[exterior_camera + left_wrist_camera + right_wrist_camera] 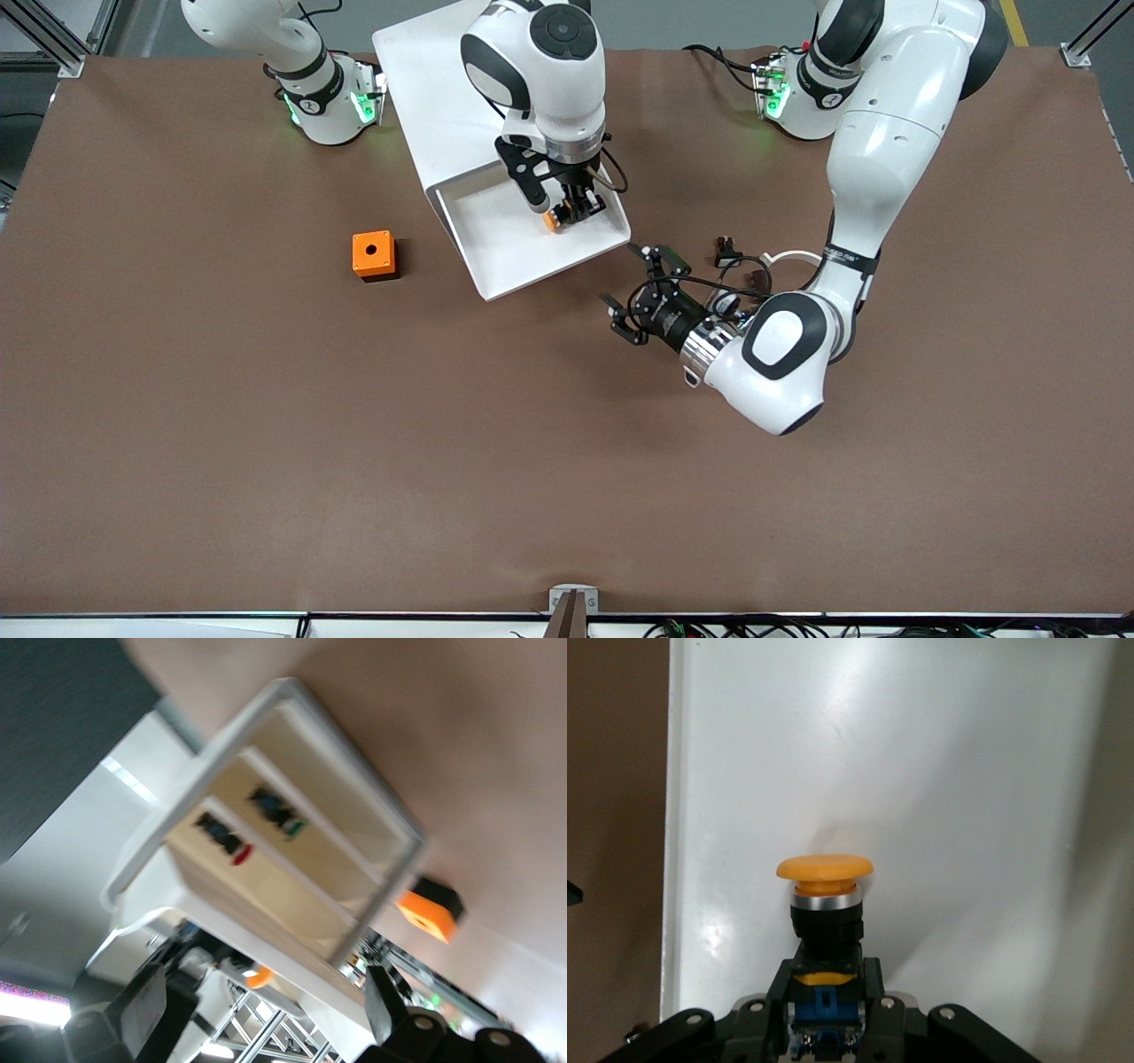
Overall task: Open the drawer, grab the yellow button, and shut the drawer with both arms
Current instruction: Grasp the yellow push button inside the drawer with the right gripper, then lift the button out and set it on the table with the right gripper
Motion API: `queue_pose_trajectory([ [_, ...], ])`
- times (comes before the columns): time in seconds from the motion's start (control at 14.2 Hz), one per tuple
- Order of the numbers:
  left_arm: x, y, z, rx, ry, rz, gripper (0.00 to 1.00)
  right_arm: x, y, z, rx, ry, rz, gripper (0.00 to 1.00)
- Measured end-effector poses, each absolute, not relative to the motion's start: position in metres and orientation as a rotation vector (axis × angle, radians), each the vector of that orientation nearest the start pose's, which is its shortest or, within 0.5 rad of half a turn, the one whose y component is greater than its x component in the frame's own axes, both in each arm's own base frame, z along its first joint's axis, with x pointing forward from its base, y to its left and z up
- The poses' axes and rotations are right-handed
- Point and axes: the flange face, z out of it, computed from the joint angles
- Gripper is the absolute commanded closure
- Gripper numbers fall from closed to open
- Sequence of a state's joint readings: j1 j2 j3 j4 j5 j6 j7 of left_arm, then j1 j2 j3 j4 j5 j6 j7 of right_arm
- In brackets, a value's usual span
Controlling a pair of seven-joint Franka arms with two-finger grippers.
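The white cabinet has its uppermost drawer pulled out toward the front camera. My right gripper is inside the open drawer, shut on the button. In the right wrist view the gripper grips the black and blue body, and the orange cap stands over the white drawer floor. My left gripper is open and empty, well above the table beside the drawer's front corner, at the left arm's end. The left wrist view shows its fingertips apart, the cabinet front and the button.
An orange cube with a round hole sits on the table beside the drawer toward the right arm's end; it also shows in the left wrist view. Small black parts and a white ring lie by the left arm.
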State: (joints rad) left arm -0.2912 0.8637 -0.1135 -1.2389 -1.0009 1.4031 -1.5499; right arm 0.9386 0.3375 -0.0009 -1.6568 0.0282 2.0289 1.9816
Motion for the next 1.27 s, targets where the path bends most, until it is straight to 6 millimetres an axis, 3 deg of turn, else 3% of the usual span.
queue_pose_trajectory([
  [0.21,0.626,-0.340,0.272,-2.313,-1.624,1.854,0.01,0.425,0.499,0.436,-2.839,1.398,0.049,1.00],
  [0.35,0.631,-0.345,0.274,-2.503,-1.576,1.752,0.01,0.467,0.453,0.457,-2.967,1.210,0.089,1.00],
  [0.49,0.634,-0.355,0.285,-2.703,-1.509,1.576,0.01,0.514,0.387,0.471,-3.044,1.011,0.124,1.00],
  [0.71,0.633,-0.376,0.311,-2.908,-1.432,1.295,0.01,0.581,0.268,0.475,-3.095,0.752,0.156,1.00],
  [0.85,0.628,-0.390,0.332,-3.021,-1.343,1.082,0.01,0.608,0.197,0.465,-3.112,0.616,0.172,1.00],
  [0.99,0.622,-0.405,0.347,-3.091,-1.251,0.872,0.01,0.625,0.139,0.443,-3.114,0.481,0.138,1.00],
  [1.27,0.607,-0.435,0.350,-3.148,-1.092,0.599,0.01,0.647,0.035,0.389,-3.125,0.279,0.042,1.00],
])
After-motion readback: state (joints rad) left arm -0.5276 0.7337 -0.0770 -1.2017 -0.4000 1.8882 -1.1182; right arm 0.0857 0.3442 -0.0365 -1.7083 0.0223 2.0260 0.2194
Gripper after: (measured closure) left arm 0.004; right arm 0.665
